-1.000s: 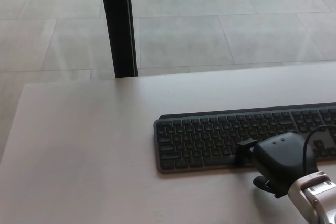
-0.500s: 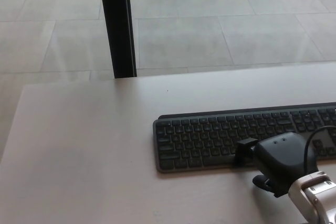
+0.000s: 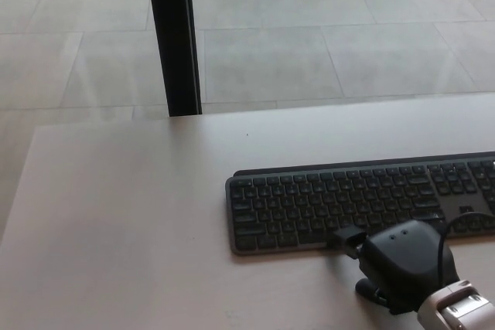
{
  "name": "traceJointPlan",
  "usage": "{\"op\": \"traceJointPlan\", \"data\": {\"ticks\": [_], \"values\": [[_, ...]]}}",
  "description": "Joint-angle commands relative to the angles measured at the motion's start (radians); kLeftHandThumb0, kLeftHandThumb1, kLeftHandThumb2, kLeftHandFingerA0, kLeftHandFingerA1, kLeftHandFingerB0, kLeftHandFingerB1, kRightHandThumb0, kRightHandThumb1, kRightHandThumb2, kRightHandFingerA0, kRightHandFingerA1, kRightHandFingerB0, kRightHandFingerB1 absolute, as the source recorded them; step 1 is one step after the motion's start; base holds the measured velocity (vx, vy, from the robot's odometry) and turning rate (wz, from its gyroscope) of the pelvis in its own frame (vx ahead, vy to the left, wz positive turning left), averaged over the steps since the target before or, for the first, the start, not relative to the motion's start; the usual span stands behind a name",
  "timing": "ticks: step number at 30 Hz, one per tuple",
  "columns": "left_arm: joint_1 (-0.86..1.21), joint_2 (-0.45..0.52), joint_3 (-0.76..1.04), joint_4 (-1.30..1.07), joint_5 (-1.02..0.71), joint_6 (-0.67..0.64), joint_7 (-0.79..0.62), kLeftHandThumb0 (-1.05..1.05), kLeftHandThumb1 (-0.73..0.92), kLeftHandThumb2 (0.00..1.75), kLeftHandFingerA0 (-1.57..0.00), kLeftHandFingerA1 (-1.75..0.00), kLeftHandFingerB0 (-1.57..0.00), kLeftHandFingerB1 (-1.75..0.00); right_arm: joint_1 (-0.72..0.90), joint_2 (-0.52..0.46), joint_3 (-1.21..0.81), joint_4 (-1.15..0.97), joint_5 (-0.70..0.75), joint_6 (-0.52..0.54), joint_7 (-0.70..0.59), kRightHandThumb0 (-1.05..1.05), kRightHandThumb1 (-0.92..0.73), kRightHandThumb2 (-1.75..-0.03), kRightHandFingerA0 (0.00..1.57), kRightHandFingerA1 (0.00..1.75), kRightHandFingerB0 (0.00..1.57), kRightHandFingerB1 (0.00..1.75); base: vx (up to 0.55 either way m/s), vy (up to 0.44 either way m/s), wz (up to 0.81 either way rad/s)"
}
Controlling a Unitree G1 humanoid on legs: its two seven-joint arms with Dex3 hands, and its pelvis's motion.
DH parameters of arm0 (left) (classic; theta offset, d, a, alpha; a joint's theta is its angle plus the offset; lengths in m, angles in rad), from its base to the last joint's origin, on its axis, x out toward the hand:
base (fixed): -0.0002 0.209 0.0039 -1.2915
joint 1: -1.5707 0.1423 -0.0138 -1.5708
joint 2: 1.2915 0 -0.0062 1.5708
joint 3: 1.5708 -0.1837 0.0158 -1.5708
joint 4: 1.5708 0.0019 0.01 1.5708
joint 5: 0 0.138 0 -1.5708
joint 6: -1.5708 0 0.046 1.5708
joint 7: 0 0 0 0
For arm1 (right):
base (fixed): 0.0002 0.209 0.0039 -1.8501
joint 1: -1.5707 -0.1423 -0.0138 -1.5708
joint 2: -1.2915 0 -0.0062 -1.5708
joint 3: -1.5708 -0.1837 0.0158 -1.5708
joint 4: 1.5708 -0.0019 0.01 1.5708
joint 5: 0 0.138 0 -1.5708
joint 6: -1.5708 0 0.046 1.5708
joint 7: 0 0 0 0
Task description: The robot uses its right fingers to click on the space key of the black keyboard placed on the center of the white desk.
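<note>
At the near edge of the flat black keyboard (image 3: 362, 205), the black right hand (image 3: 398, 264) now sits lower and nearer than before, one finger (image 3: 347, 239) touching the bottom key row. Its other finger is low by the desk, in front of the keyboard. The keyboard lies toward the right edge of the white desk (image 3: 131, 229). No key lettering is readable.

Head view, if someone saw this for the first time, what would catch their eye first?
Most striking is the black keyboard lying on the white desk, running off the picture's right edge. At the keyboard's near edge sits the robot's right hand, bulky and black, one finger reaching to the bottom key row. A black post stands upright behind the desk against the pale tiled floor.
</note>
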Motion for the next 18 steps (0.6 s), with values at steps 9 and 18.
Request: {"op": "traceJointPlan", "data": {"ticks": [9, 18], "values": [[0.004, 0.02, 0.004, 0.004, -0.018, -0.017, 0.001, -0.55, 0.74, 0.62, -0.74, -0.64, -0.57, -0.51, 0.015, -0.009, -0.031, 0.045, -0.016, 0.017, 0.078, -0.39, -0.63, -0.64, 0.82, 1.64, 0.55, 0.47, 0.0, 0.0, 0.0], [0.009, 0.018, 0.0, 0.002, -0.014, -0.017, 0.008, -0.55, 0.74, 0.62, -0.74, -0.64, -0.58, -0.52, 0.008, 0.009, -0.048, 0.069, -0.014, 0.0, 0.046, -0.4, -0.6, -0.64, 0.81, 1.63, 0.56, 0.48, 0.0, 0.0, 0.0]]}}
